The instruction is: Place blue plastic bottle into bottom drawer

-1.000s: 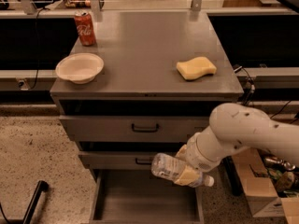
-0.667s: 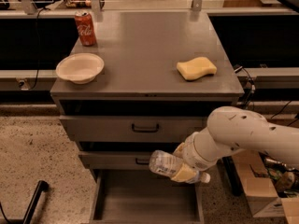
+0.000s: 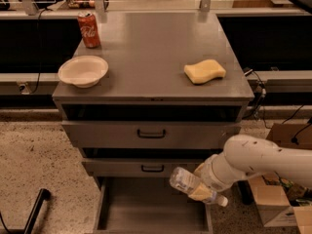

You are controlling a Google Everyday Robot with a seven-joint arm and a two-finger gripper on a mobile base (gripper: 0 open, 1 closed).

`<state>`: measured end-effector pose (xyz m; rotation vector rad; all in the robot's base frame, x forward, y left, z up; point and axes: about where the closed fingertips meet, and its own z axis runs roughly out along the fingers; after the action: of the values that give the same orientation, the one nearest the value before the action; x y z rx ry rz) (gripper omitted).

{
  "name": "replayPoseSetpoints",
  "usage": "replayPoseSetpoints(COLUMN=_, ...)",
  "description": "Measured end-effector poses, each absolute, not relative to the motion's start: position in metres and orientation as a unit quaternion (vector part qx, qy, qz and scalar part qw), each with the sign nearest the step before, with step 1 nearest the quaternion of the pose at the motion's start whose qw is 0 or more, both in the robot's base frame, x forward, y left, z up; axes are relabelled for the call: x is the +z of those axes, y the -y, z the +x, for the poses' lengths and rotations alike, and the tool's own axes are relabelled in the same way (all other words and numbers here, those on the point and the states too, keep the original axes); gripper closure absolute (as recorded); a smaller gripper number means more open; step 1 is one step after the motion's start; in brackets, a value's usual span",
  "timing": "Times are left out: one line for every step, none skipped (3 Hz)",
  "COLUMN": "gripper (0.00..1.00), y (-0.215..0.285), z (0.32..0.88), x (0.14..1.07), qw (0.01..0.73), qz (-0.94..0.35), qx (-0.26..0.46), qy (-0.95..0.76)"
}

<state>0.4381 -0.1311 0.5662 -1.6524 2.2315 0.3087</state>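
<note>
We note wide shallow grey bottom drawer (image 3: 141, 206) pulled open. Small clear ribbed blue plastic bottle (image 3: 182, 180) hangs above its right edge, long axis tilted, cap down-right. Two-finger gripper (image 3: 201, 185) clamps bottle; drawer floor lies down-left.

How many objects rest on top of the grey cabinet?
3: red soda can back left, white bowl front left, yellow sponge right. The end effector, gripping the blue plastic bottle, hangs above the open bottom drawer.
</note>
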Motion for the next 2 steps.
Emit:
replayPoseSetpoints(gripper=1.0, y=0.143, z=0.456, x=0.477, qw=0.222, qz=-0.582, qx=0.112, qy=-0.774)
replayPoseSetpoints(gripper=1.0, y=0.127, z=0.454, x=0.418, qw=0.224, qz=-0.609, qx=0.141, qy=-0.748)
